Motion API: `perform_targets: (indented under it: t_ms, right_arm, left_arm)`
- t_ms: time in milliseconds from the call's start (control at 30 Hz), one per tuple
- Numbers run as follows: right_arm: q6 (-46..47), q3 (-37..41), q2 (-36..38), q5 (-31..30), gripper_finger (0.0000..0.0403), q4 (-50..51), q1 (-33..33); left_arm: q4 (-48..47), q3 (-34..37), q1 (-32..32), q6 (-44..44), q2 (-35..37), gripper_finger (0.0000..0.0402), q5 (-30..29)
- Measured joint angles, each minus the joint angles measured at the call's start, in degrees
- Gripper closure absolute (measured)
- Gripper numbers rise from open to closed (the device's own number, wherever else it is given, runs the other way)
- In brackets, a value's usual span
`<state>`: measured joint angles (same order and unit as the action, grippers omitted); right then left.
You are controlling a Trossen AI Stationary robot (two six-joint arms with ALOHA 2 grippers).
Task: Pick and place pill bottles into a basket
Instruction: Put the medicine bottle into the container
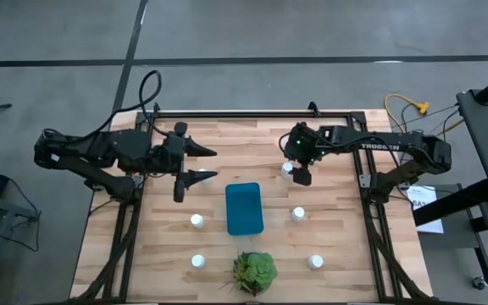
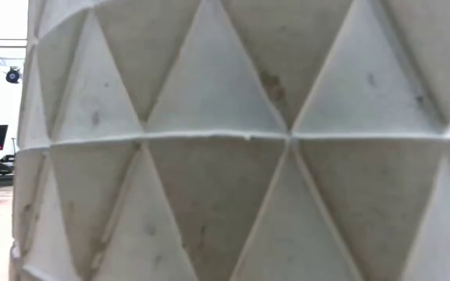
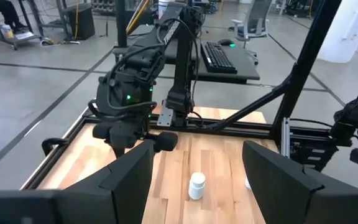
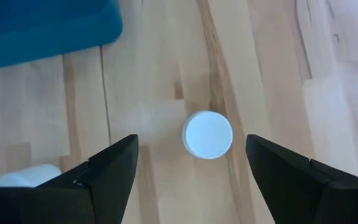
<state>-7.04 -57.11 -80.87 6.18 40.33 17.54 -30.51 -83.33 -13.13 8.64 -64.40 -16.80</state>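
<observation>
A: Filling the low view, right up against the lens, is a grey pot (image 2: pixel 233 140) faceted in triangles; it hides the table from there.

B: And the bottle under the right arm?

A: That bottle (image 4: pixel 207 134) sits upright on the wood, seen cap-on, between the two fingers of the right gripper (image 4: pixel 191 168) but touching neither. The jaws stand wide apart, one to each side of it, with bare table showing in both gaps.

B: Where is the basket from there?

A: Beyond the fingertips and off to one side: the basket (image 4: pixel 42 28), teal, well clear of the jaws. Another bottle (image 4: pixel 23 177) lies just outside one finger.

B: From above?

A: The right gripper (image 1: pixel 298 169) hangs over a bottle (image 1: pixel 287 169) beside the basket (image 1: pixel 244 208). Five more bottles stand around the basket: three on the left arm's side, one (image 1: pixel 298 213) and one (image 1: pixel 314 262) on the right arm's side. A plant (image 1: pixel 254 271) stands just past the basket's short end.

B: The left arm?

A: The left gripper (image 1: pixel 207 163) waits over the table, its jaws apart with nothing between them. In its wrist view a bottle (image 3: pixel 196 186) stands ahead of the fingers, with the right arm behind it.
</observation>
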Motion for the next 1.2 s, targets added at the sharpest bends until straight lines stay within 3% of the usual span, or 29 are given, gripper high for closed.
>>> perform_targets:
  t_ms: [733,1200]
  right_arm:
    - [-3.05,-1.46,-12.33,2.99,0.0115,-4.3,3.83]
    - [-2.07,-1.59,-14.11,3.34,0.0131,-3.16,3.89]
  left_arm:
    - [-0.08,0.0,0.02,-0.04,0.57,0.0171,0.0]
    - [-0.06,0.0,0.02,-0.09,0.57,0.0171,0.0]
